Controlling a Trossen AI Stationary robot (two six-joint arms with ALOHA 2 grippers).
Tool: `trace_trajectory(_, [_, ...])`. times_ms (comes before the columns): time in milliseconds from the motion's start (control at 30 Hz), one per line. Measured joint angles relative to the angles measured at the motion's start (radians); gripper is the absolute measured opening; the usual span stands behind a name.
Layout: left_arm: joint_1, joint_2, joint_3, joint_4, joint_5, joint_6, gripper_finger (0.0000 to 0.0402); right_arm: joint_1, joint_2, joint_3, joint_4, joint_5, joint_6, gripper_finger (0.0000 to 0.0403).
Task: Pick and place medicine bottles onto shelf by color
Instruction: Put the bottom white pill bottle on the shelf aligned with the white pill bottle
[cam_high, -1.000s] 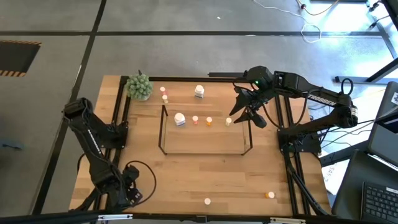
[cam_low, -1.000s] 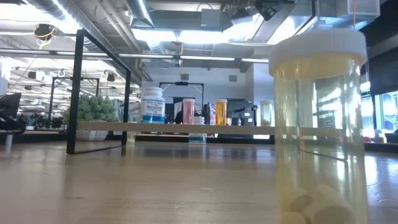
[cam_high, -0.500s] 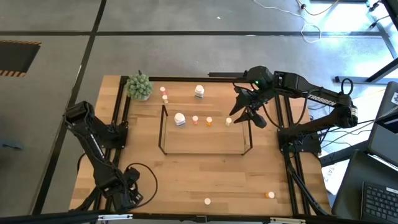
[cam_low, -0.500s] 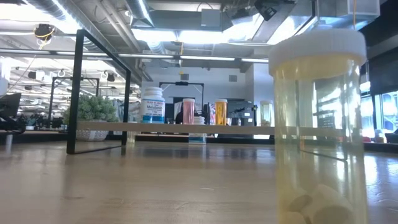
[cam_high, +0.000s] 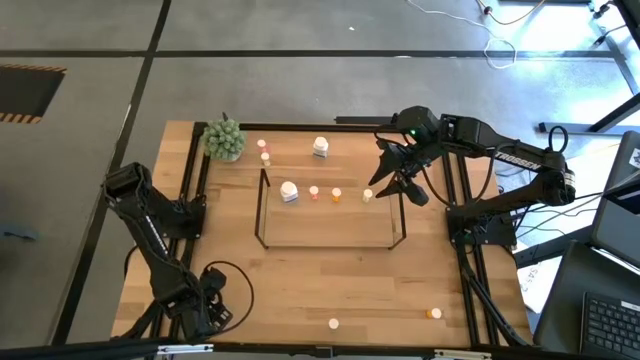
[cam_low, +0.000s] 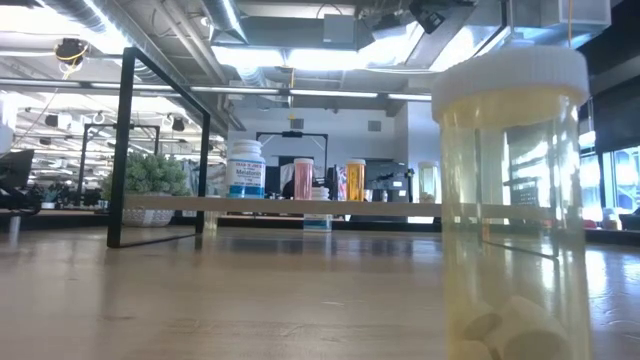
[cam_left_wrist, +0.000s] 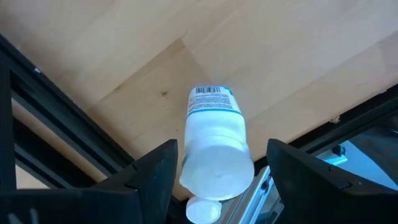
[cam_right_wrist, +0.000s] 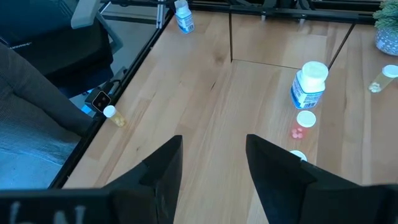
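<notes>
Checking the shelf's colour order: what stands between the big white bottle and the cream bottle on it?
In the high view, a pink bottle and an orange bottle stand between the big white bottle and the cream bottle on the shelf.

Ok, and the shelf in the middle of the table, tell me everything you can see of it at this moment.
The shelf is a low rectangular rack: thin black wire frame with upright loop ends and a light wood-coloured board. It stands level on the table's middle. Along its far edge sit a larger white bottle with a blue label, a pink bottle, an orange bottle and a cream one. The right gripper, open, hangs near its right end, not touching it.
</notes>
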Motion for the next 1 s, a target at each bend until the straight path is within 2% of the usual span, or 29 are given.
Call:
trace_trajectory(300, [-0.003, 0.001, 0.000, -0.001, 0.040, -0.002, 0.0241, 0.000, 0.000, 0.000, 0.000, 0.000, 0.000, 0.0179])
trace_trajectory(567, [-0.003, 0.001, -0.014, 0.002, 0.012, -0.029, 0.0241, 0.000, 0.000, 0.000, 0.000, 0.000, 0.000, 0.0179])
trace_trajectory(767, [-0.002, 0.001, -0.065, 0.054, 0.027, -0.053, 0.0241, 0.000, 0.000, 0.000, -0.001, 0.000, 0.000, 0.0179])
trace_trajectory(1000, [-0.002, 0.001, -0.067, 0.095, 0.026, -0.048, 0.0241, 0.000, 0.000, 0.000, -0.001, 0.001, 0.000, 0.0179])
